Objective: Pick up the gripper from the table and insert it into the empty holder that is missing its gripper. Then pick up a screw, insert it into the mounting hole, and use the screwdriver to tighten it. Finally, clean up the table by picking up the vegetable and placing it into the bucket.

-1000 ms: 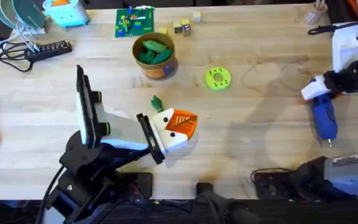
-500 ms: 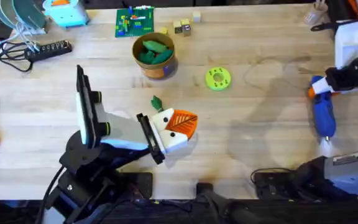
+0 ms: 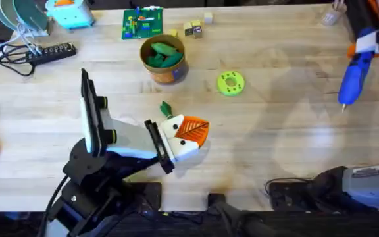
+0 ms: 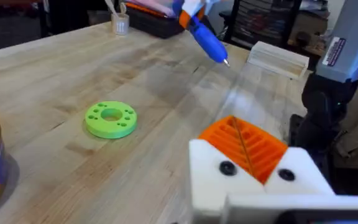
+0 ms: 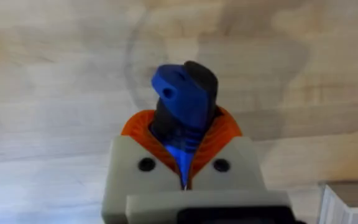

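The right gripper (image 5: 184, 163) was closed on the screwdriver (image 3: 352, 74), its orange ribbed pads (image 5: 225, 127) pressed to either side of the blue body. The tool was held clear of the table (image 3: 275, 141) at the far right, tilted, with its thin metal bit pointing down toward the wood below the gripper. In the left wrist view the same screwdriver (image 4: 205, 36) was seen hanging above the table edge, bit lowermost.

The left gripper (image 3: 191, 135) was rested low over the middle of the table, well apart from the right gripper; its white fingers with orange pads (image 4: 247, 146) were seen together, with no gap visible and nothing seen between them. A small dark green vegetable (image 3: 166, 108) lay just beside this gripper, on its far side. Farther off, the bucket (image 3: 164, 60) stood with green toy vegetables inside, and a flat green ring (image 3: 230, 83) lay between the two grippers, nearer the left one.
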`<state>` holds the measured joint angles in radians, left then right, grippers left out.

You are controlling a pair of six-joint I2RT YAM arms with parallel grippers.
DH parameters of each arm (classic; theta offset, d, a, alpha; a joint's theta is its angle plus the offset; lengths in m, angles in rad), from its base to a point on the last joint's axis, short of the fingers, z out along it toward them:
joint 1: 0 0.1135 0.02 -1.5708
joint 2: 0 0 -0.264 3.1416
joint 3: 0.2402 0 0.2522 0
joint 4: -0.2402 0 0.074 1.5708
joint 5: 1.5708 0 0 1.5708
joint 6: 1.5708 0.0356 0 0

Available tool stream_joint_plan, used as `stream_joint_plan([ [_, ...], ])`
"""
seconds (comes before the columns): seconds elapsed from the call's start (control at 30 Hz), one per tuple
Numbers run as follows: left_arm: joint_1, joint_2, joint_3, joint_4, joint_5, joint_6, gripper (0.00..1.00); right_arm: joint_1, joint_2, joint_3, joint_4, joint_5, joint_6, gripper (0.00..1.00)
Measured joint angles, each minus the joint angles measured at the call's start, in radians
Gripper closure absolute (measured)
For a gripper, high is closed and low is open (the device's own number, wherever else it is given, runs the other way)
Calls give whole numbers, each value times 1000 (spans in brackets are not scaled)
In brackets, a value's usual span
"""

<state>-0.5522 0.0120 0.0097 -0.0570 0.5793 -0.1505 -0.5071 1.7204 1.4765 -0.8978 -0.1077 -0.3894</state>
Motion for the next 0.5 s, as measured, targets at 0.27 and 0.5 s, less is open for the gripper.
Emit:
stream_joint_plan([
  [0.27,0,0,0,0,0,0,986,91,-223,0,86,-121,20,978],
  [0.5,0,0,0,0,0,0,986,221,-431,-217,301,-215,88,978],
])
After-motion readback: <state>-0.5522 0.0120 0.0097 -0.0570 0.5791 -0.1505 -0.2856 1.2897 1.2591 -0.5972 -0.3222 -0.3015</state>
